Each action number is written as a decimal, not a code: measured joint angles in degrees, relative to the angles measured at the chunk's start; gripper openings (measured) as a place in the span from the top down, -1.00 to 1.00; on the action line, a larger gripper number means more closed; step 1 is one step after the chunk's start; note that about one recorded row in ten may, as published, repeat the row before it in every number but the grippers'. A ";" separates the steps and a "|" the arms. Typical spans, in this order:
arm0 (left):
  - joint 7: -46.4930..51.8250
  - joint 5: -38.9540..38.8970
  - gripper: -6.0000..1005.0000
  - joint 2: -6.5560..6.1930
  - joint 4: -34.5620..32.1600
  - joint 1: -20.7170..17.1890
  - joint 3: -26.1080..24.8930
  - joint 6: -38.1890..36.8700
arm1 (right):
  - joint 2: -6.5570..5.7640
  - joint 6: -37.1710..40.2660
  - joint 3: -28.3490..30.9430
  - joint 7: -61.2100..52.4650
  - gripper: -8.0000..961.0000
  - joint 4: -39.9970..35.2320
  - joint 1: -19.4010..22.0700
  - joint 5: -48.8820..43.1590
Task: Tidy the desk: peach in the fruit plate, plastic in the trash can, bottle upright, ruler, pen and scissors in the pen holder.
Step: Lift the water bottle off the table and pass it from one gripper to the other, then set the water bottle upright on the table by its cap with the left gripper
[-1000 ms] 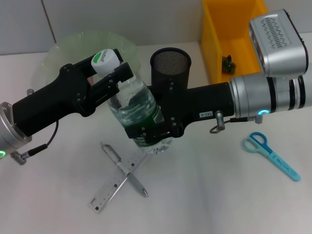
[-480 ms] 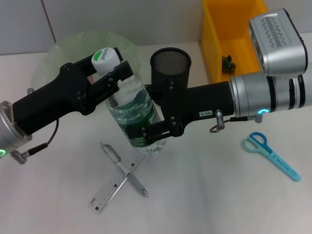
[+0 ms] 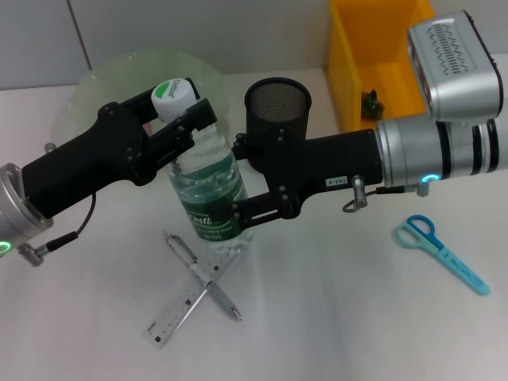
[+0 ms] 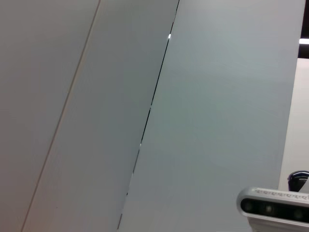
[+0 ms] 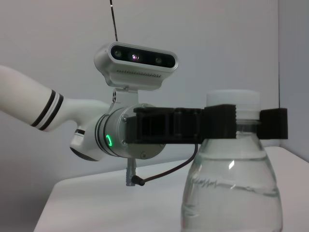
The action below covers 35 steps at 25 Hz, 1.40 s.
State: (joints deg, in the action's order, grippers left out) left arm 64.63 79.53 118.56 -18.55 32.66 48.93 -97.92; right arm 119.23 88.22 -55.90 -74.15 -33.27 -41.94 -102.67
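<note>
The clear water bottle (image 3: pixel 205 202), white cap on top, hangs about upright above the white desk. My left gripper (image 3: pixel 189 119) is shut on its neck just below the cap; the right wrist view shows the black fingers (image 5: pixel 219 124) clamped there on the bottle (image 5: pixel 231 193). My right gripper (image 3: pixel 236 176) is open beside the bottle's lower body, jaws spread and off it. In front lie the ruler (image 3: pixel 184 299) and pen (image 3: pixel 202 275), crossed. The blue scissors (image 3: pixel 441 253) lie at the right. The black mesh pen holder (image 3: pixel 277 101) stands behind. A sliver of the peach shows in the fruit plate behind my left gripper.
A pale green fruit plate (image 3: pixel 119 75) sits back left. A yellow trash can (image 3: pixel 349 71) stands back right with a small dark green scrap (image 3: pixel 370 103) inside; whether it is the plastic I cannot tell. The left wrist view shows wall and part of my right arm's camera.
My right gripper has opened off the bottle's lower body. The bottle swung from tilted to about upright, its base shifting left above the desk, still held at the neck by my left gripper.
</note>
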 joint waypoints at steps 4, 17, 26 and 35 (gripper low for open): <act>-0.01 0.00 0.11 -0.08 -0.27 -0.29 -0.03 0.31 | -0.11 0.23 0.01 -0.55 -0.72 -1.18 0.41 -0.27; -0.69 0.01 0.11 -0.53 -2.85 -2.23 -1.55 3.81 | -0.24 -0.11 0.95 -1.90 -0.72 -5.75 4.24 -0.20; -6.43 -0.08 0.11 -0.40 -4.94 -5.18 -6.75 11.28 | -0.53 -2.63 5.17 -3.08 -0.72 -6.82 7.74 -0.15; -11.84 -0.36 0.11 -0.09 -4.55 -6.13 -8.49 16.32 | -0.67 -4.89 5.80 -3.63 -0.72 -6.32 8.75 -0.37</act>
State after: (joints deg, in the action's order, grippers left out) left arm 52.80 79.17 118.47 -23.10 26.53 40.44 -81.60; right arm 118.56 83.33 -50.10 -77.78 -39.59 -33.19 -103.05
